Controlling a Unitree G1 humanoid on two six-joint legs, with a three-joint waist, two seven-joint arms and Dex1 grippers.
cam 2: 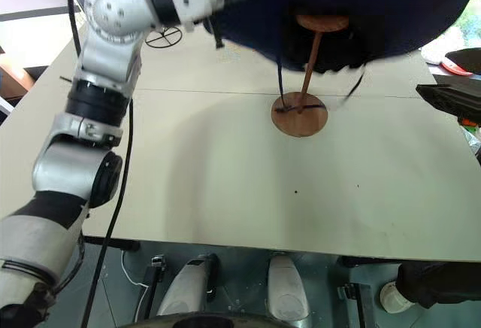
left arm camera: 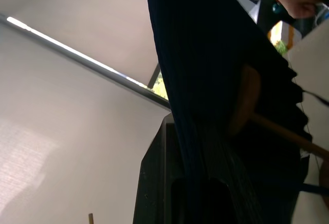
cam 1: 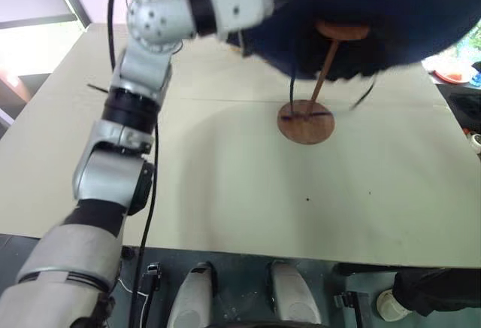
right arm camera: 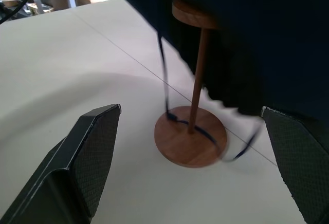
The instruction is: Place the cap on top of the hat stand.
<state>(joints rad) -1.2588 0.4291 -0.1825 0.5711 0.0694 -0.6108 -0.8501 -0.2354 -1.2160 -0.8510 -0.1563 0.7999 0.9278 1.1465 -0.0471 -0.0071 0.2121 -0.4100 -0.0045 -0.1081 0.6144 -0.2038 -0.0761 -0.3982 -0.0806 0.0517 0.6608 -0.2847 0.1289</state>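
Observation:
The navy-blue cap (cam 1: pixel 376 19) hangs over the hat stand (cam 1: pixel 306 123), and its wide brim hides all but the front of the round disc top (cam 1: pixel 342 31). My left gripper (left arm camera: pixel 195 193) is shut on the cap's fabric at the brim's left side. The chin cord (right arm camera: pixel 198 126) dangles down and trails across the stand's round base. The thin rod (right arm camera: pixel 198 80) leans up under the crown. My right gripper (right arm camera: pixel 190 110) is open to the right of the stand, its two fingers wide apart, touching nothing.
A black wire stand (cam 2: pixel 163 37) sits at the back left of the beige table (cam 1: pixel 225 192). A red object (cam 1: pixel 453 74) lies at the table's right edge. A person's hand (left arm camera: pixel 298 0) shows beyond the cap. A person's light-coloured shoe shows below the front edge.

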